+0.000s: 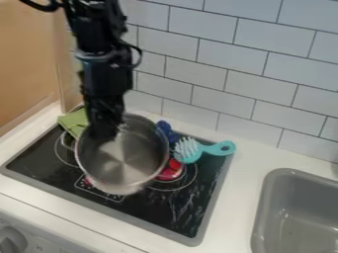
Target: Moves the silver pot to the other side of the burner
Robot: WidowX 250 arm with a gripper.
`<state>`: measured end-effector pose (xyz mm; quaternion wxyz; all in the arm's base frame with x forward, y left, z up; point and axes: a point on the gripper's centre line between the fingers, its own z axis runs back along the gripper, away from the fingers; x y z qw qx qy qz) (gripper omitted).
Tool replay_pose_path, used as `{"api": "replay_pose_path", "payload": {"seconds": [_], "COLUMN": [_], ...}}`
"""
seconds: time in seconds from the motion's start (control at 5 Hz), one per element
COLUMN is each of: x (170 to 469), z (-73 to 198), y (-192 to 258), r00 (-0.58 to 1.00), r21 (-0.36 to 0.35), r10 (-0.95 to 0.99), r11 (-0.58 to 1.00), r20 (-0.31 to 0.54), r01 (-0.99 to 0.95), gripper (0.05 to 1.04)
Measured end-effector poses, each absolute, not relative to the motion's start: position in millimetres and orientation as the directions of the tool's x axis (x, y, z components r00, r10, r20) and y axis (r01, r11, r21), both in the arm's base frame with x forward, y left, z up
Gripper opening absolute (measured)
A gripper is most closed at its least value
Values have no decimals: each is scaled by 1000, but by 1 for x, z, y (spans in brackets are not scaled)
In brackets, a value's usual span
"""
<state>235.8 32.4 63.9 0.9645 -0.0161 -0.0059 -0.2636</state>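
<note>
Although the silver pot (125,159) offers a broad, open mouth, we judge its thin, rigid wall to be the sounder place to take hold. It lies over the left and middle part of the black cooktop (198,210), its interior turned towards us. The black gripper (112,132) hangs at its upper-left rim, partly inside the outline; the pincer is clamped on the wall. We expect a light, stiff vessel, hardly fragile, whose smooth metal may slip or swing about a single pinch point; a grip deep over the rim should limit this.

Beside the pot's right edge we note a red burner marking, partly hidden, a blue object (165,130) and a teal brush (190,150) with white bristles, the last two of which the pot might nudge. A green cloth (74,121) lies at the far left corner. We see pale marks on the glossy surface, a white counter (245,170) around it, a grey sink (264,207) to the right, and white tiles (224,54) behind.
</note>
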Motion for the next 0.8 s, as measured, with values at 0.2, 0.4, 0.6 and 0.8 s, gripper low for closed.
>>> {"api": "replay_pose_path", "payload": {"seconds": [0.2, 0.4, 0.6, 0.8], "x": [244, 239, 236, 236], "z": [75, 69, 62, 51], "y": [64, 93, 120, 132], "r00": [901, 936, 964, 973], "r21": [13, 12, 17, 34], "r10": [-431, -353, -266, -229], "r11": [902, 936, 964, 973], "r20": [44, 18, 0, -11], "r01": [431, 352, 266, 230], "gripper": [55, 55, 55, 55]}}
